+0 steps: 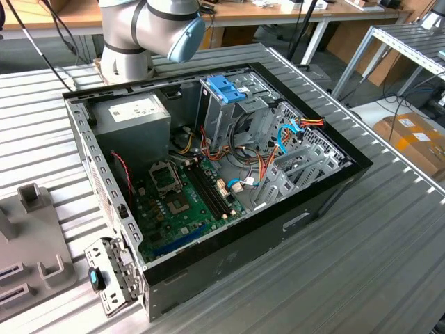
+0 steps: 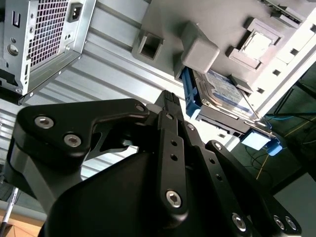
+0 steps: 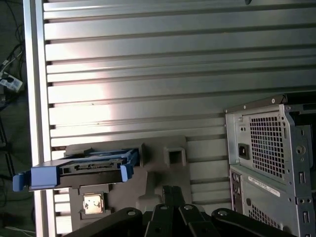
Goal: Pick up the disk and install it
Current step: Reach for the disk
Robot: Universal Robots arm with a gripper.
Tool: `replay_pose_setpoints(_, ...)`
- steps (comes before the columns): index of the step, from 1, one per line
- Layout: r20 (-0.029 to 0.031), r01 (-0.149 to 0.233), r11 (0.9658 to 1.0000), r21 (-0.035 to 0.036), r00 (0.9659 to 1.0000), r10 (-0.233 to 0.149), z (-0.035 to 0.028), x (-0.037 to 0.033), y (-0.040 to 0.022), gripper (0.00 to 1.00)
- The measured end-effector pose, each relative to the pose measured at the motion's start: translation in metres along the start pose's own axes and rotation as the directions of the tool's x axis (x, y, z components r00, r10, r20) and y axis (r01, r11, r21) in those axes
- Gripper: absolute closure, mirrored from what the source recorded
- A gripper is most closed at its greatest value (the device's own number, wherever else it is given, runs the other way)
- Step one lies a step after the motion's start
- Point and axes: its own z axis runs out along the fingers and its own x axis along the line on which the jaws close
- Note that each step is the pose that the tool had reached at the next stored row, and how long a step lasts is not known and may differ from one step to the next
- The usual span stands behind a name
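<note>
While the disk [image 3: 81, 170] is sitting in a grey holder [image 3: 153, 177] on the desk [image 3: 148, 74], the fingers [image 3: 170, 190] are hovering nearby, closed on nothing.

disk [image 3: 79, 170] on fixture [image 3: 158, 182], computer case [image 3: 269, 158] beside (on table [image 3: 148, 49])
</note>
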Motion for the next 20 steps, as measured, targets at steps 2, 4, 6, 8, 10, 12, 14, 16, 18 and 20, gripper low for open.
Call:
replay_pose_setpoints(2,0.0000,0.000,1.0000,0.0000,1.0000,0.000,0.0000,0.0001,0.0000,0.89)
replay_pose_setpoints(4,0.0000,0.000,1.0000,0.0000,1.0000,0.000,0.0000,0.0001,0.0000,0.89)
replay_pose_setpoints(6,0.0001,0.000,1.0000,0.0000,1.0000,0.000,0.0000,0.0012,-0.0001,0.89)
replay_pose_setpoints(8,0.0001,0.000,1.0000,0.0000,1.0000,0.000,0.0002,0.0067,-0.0002,0.89)
replay_pose_setpoints(10,0.0001,0.000,1.0000,0.0000,1.0000,0.000,0.0005,0.0159,0.0004,0.89)
replay_pose_setpoints(12,0.0001,0.000,1.0000,0.0000,1.0000,0.000,0.0008,0.0247,0.0008,0.89)
replay_pose_setpoints(14,0.0000,0.000,1.0000,0.0000,1.0000,0.000,0.0010,0.0296,0.0009,0.89)
replay_pose_setpoints(16,0.0000,0.000,1.0000,0.0000,1.0000,0.000,0.0013,0.0359,0.0009,0.89)
replay_pose_setpoints(18,0.0000,0.000,1.0000,0.0000,1.0000,0.000,0.0015,0.0406,0.0008,0.89)
replay_pose_setpoints(20,0.0000,0.000,1.0000,0.0000,1.0000,0.000,0.0015,0.0412,0.0008,0.89)
